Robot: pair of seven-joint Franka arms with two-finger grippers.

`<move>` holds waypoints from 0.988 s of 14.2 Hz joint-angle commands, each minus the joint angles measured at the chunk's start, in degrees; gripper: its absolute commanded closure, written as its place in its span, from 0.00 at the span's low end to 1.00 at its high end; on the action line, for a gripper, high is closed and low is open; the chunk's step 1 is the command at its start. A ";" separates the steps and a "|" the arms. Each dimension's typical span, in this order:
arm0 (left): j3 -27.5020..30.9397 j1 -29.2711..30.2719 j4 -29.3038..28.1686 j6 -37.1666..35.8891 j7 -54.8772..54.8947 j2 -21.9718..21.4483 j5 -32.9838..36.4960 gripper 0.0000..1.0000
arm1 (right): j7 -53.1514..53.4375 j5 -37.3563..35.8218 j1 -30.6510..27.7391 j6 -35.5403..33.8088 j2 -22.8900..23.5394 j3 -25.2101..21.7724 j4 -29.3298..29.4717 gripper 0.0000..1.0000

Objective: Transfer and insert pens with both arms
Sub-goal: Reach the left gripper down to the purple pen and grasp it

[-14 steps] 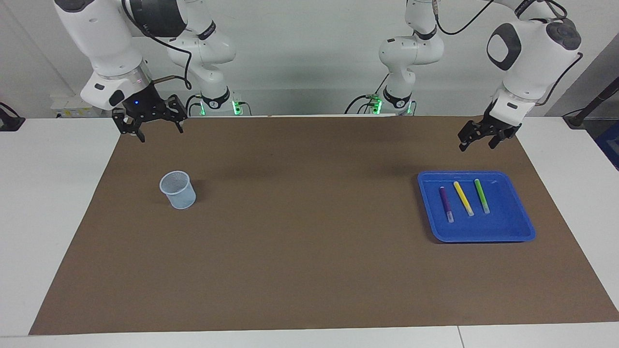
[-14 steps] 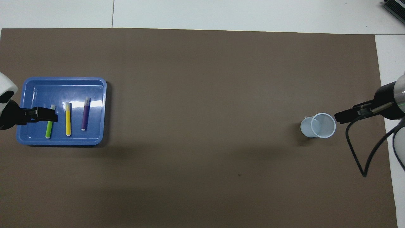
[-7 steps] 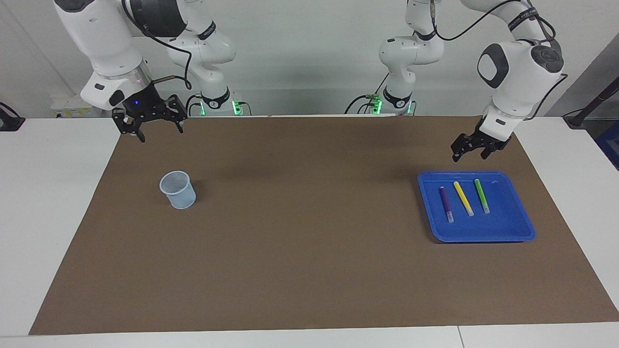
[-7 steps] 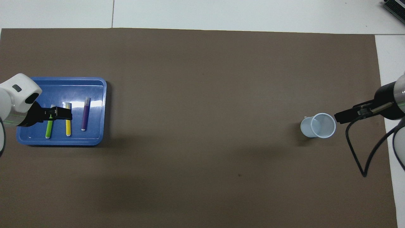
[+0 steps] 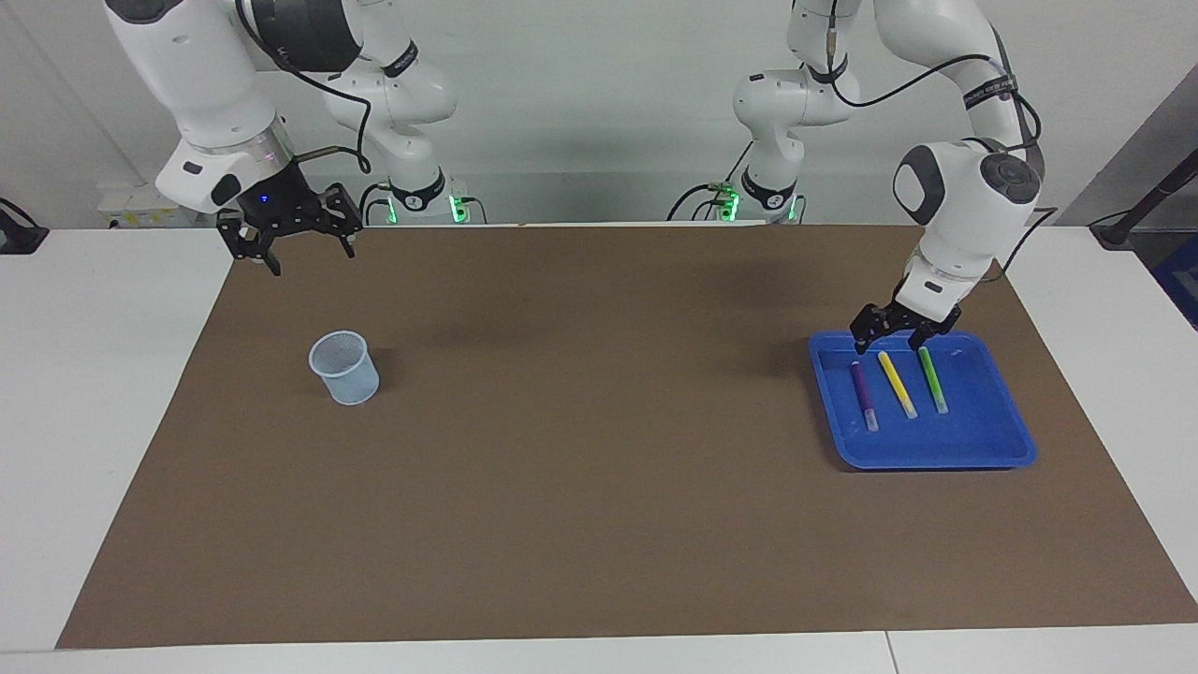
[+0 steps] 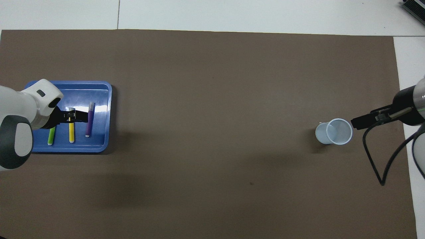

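Three pens lie side by side in a blue tray [image 5: 983,440] [image 6: 99,93] at the left arm's end of the table: purple pen [image 5: 863,393] [image 6: 89,122], yellow pen [image 5: 897,384] [image 6: 71,132], green pen [image 5: 932,379] [image 6: 50,136]. My left gripper [image 5: 889,344] [image 6: 75,116] hangs open, low over the pens' middles, roughly above the yellow one, holding nothing. My right gripper [image 5: 309,255] [image 6: 360,122] waits open and raised over the mat's edge, near a translucent cup [image 5: 346,368] [image 6: 333,131].
A brown mat [image 5: 599,468] covers most of the white table. Two smaller white arms with green-lit bases [image 5: 412,122] [image 5: 786,122] stand at the robots' edge. A black cable [image 6: 378,166] loops down from the right arm.
The left arm has swung down and toward the table's middle, bringing its open gripper from higher above the tray to low over the pens. The right arm has not moved.
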 commanded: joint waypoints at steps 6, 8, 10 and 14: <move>0.23 -0.50 -0.59 9.79 1.20 8.36 -0.25 0.00 | -0.09 -0.48 -0.05 -0.58 -0.64 0.00 -0.34 0.00; 0.23 -0.41 -0.42 11.54 1.38 10.03 -0.25 0.00 | -0.09 -0.48 -0.05 -0.58 -0.73 0.00 -0.34 0.00; 0.23 -0.41 -0.42 14.26 1.47 12.05 -0.25 0.01 | -0.09 -0.48 -0.05 -0.58 -0.72 0.00 -0.34 0.00; 0.05 -0.41 -0.42 14.72 1.56 12.41 -0.25 0.16 | -0.09 -0.48 -0.05 -0.58 -0.64 0.00 -0.34 0.00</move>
